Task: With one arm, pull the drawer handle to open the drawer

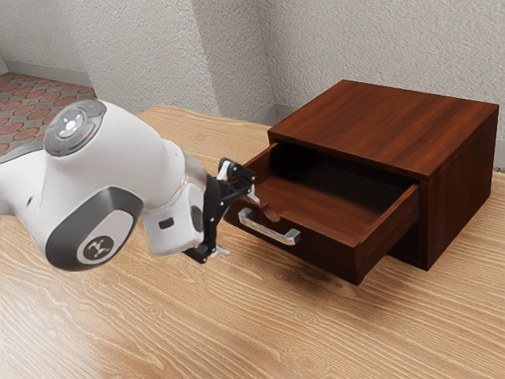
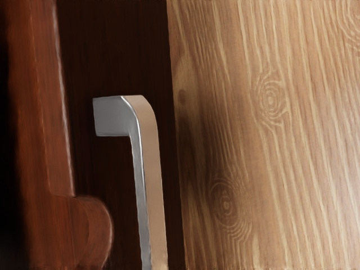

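Drawer (image 1: 339, 217) stands pulled well out of its dark wooden cabinet (image 1: 387, 126), which sits toward the tabletop's (image 1: 237, 332) far edge, on the exterior view's right. The silver handle (image 1: 270, 227) lies level across the drawer front, its long axis parallel to the tabletop. The gripper (image 1: 234, 217) sits at the handle's end on the exterior view's left, fingers spread wide and gripping nothing. Any further pull, I judge, depends on this: the bar lies just ahead of the hand, crosswise to its reach, so the fingers must close above and below it.
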Motion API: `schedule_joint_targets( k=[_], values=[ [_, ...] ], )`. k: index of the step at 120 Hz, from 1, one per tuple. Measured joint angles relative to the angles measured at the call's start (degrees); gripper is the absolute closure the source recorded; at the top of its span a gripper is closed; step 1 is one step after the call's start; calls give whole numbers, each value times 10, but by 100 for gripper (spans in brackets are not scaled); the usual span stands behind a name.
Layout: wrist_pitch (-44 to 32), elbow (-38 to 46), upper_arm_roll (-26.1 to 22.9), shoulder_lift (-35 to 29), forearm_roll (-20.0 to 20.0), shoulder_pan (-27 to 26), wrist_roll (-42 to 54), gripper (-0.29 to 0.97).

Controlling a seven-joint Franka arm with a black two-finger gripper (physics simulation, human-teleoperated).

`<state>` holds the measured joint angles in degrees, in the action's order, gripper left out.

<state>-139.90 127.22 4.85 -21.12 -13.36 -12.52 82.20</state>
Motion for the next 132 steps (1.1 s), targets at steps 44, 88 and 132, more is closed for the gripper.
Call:
schedule_joint_targets(
  k=[44, 88, 132],
  values=[
    [154, -226, 8, 96, 0, 4, -43, 0],
    [371, -382, 20, 180, -13, 2, -225, 0],
    [508, -428, -1, 204, 22, 42, -481, 0]
  ],
)
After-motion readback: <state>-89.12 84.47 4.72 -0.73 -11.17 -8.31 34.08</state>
